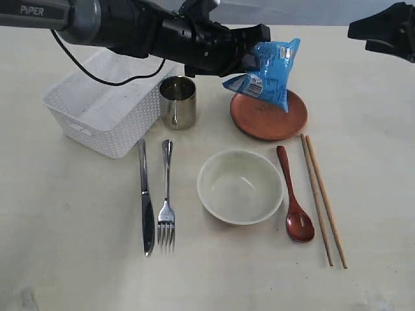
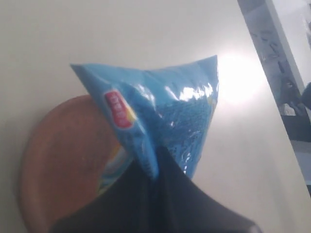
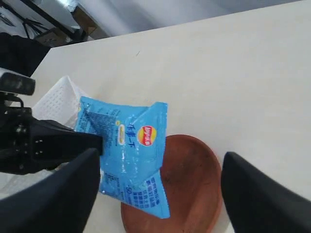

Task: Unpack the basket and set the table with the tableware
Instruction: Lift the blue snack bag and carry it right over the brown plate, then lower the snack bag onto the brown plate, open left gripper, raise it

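Your left arm reaches in nearly level from the upper left of the frame, its left gripper (image 1: 253, 60) clamped tight on a blue snack packet (image 1: 269, 74) hanging over the reddish-brown round plate (image 1: 269, 124) (upper centre-right). Your right gripper (image 1: 376, 29) hovers at the upper right corner, jaws spread wide, holding nothing. The wooden chopsticks (image 1: 322, 197) lie lengthwise top to bottom at the right.

bench (image 1: 78, 259): pale cream, faint specks
basket (image 1: 123, 133): white, woven-look perforations
packet (image 1: 272, 71): bright blue, red-and-yellow logo
plate (image 1: 266, 124): reddish-brown
bowl (image 1: 241, 218): cream
cup (image 1: 177, 103): shiny steel
knife (image 1: 146, 204): steel grey
fork (image 1: 166, 210): steel grey
spoon (image 1: 297, 217): dark red
chopsticks (image 1: 322, 201): light wood brown
left claw (image 1: 253, 60): black
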`<action>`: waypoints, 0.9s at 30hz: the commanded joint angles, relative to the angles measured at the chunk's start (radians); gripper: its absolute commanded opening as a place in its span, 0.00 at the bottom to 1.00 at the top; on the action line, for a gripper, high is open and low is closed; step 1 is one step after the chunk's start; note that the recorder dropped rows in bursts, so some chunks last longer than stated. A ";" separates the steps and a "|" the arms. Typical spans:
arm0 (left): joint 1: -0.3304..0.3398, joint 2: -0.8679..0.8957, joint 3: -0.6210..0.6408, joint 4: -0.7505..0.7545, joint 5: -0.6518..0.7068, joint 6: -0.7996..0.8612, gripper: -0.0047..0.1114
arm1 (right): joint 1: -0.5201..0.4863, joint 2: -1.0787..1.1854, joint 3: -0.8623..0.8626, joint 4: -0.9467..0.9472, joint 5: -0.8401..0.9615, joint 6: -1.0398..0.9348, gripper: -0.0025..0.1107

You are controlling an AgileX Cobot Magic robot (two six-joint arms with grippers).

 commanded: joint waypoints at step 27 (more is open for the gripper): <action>-0.007 0.065 -0.077 0.021 0.122 0.032 0.05 | -0.007 -0.007 0.002 0.038 0.065 -0.017 0.61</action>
